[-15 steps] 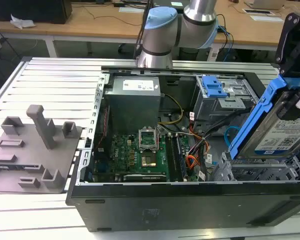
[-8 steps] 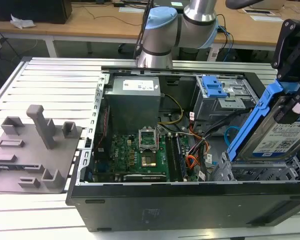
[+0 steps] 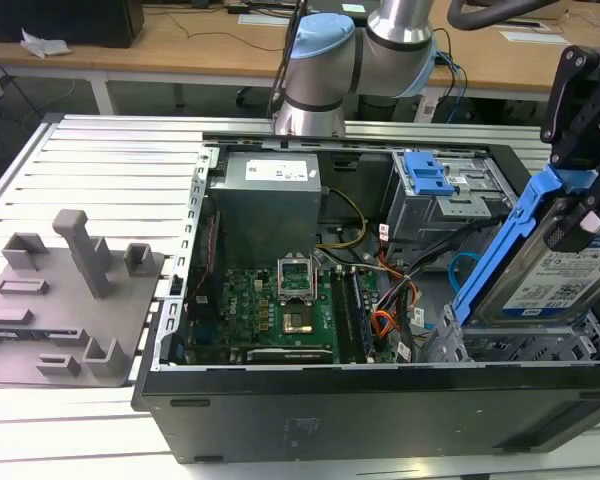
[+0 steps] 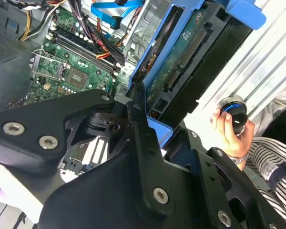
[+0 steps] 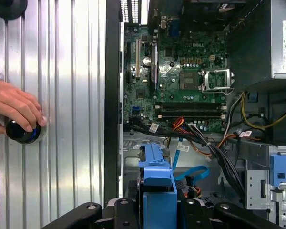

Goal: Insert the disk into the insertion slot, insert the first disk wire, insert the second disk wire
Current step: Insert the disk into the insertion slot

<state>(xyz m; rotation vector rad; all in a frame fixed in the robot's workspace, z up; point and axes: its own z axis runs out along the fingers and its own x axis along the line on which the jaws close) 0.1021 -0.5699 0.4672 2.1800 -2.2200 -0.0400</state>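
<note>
1. Gripping the disk [image 3: 565, 282] by the upper end of its blue carrier, the tool [image 3: 580, 200] has its fingers closed on the frame's two sides (in the first wrist view they flank the blue plastic).
2. The disk is nearly upright, on edge, with its label side facing the exterior camera. Its high end is at the tool and its low end is down at the mouth of the insertion slot [image 3: 525, 348]. It is not yet seated, and I cannot tell whether the low edge touches the slot's rim.
3. The insertion slot sits in the corner of the open computer case [image 3: 380, 420] on the exterior view's right, by the case's near wall. The case lies on the slatted desk [image 3: 110, 160].
4. The second disk wire [image 3: 464, 268] curls in a loop just beside the carrier's blue rail, between it and the taller drive cage [image 3: 430, 195].
5. Orange cables [image 3: 385, 322] run near the motherboard [image 3: 270, 300], in the middle of the case.
6. A grey fixture plate [image 3: 65, 290] lies on the desk beside the case, on the exterior view's left.
7. A person's hand [image 5: 12, 107] rests on a round black knob [image 5: 21, 132] on the desk's slats, outside the case wall. A striped sleeve [image 4: 271, 157] shows in the second wrist view.
</note>
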